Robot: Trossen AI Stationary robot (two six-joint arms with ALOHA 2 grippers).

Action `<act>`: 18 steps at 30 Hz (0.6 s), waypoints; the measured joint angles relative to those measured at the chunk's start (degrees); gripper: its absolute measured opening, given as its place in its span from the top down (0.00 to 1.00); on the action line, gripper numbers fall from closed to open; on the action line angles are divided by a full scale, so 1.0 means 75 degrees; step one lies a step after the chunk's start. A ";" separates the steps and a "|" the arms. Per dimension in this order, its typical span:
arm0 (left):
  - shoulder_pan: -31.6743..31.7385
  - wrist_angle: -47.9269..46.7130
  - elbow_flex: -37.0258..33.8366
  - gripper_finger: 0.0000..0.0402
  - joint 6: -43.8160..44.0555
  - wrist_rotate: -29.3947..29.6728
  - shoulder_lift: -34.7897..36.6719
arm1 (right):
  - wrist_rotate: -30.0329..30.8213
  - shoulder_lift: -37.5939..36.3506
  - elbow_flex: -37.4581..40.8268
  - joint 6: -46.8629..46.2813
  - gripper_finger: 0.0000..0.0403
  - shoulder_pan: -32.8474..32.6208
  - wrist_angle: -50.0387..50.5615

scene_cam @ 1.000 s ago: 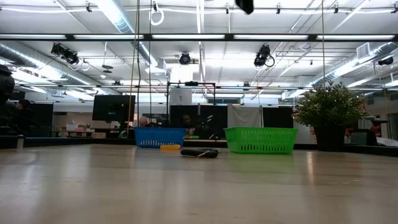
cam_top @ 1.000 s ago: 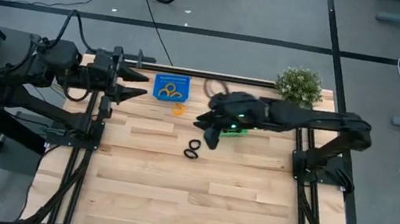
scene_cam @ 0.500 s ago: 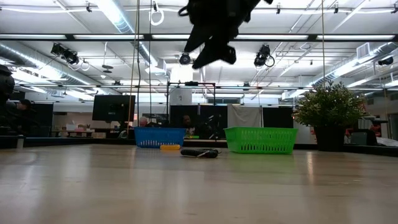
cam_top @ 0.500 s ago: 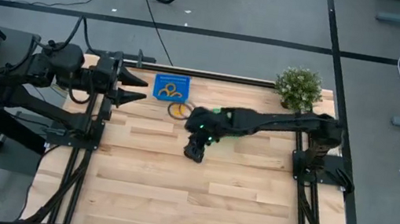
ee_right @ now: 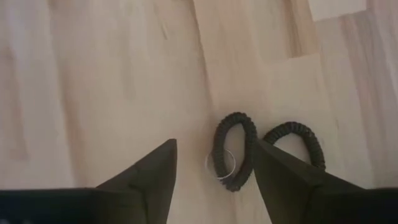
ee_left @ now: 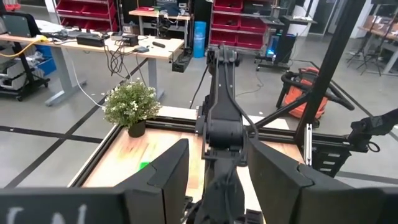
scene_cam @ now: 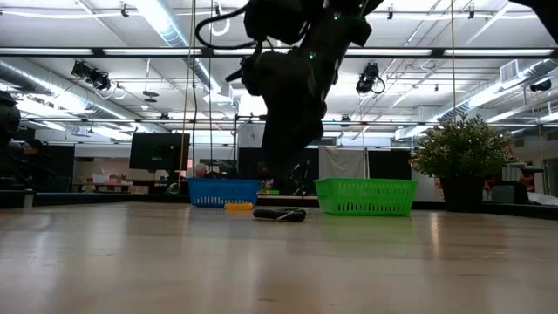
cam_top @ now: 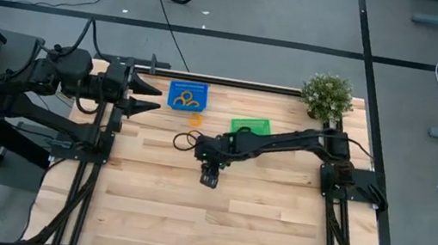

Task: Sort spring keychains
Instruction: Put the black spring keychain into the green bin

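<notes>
Two black spring keychains (ee_right: 235, 149) (ee_right: 296, 139) lie flat on the wooden table (cam_top: 257, 215); the low view shows them as a dark heap (scene_cam: 279, 215). My right gripper (ee_right: 214, 171) (cam_top: 209, 176) hangs open over them, pointing steeply down. One loop with its metal ring (ee_right: 221, 163) lies between the fingers, untouched. An orange keychain (cam_top: 195, 120) lies by the blue basket (cam_top: 187, 94), which holds more orange ones. My left gripper (cam_top: 152, 95) (ee_left: 217, 180) waits open at the far left.
A green basket (cam_top: 250, 126) stands just beyond the right arm, seen in the low view to the right of the blue basket (scene_cam: 364, 195). A potted plant (cam_top: 328, 94) is at the far right corner. Bare wood stretches toward the near edge.
My right gripper has come down from over the green basket, moving toward the table's near edge and slightly left, and has tipped to point steeply down over the black keychains. The green basket shows uncovered now. The keychains have not moved.
</notes>
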State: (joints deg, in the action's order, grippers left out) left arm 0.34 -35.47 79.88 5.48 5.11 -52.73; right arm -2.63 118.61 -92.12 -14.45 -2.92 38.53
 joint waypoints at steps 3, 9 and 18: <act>0.0000 -0.0004 0.0000 0.59 -0.0015 0.0019 0.0000 | 0.0136 0.0148 0.0000 0.0200 0.50 0.0000 0.0004; 0.0000 -0.0062 0.0000 0.59 -0.0021 0.0028 0.0000 | 0.0226 0.0146 0.0313 0.0228 0.52 0.0000 -0.0217; 0.0000 -0.0063 0.0000 0.59 -0.0027 0.0028 0.0000 | 0.0215 0.0138 0.1130 0.0194 0.52 -0.0354 -0.0943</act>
State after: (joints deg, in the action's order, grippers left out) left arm 0.34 -35.94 79.88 5.28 5.32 -52.73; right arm -1.02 119.64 -83.64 -12.99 -5.58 31.46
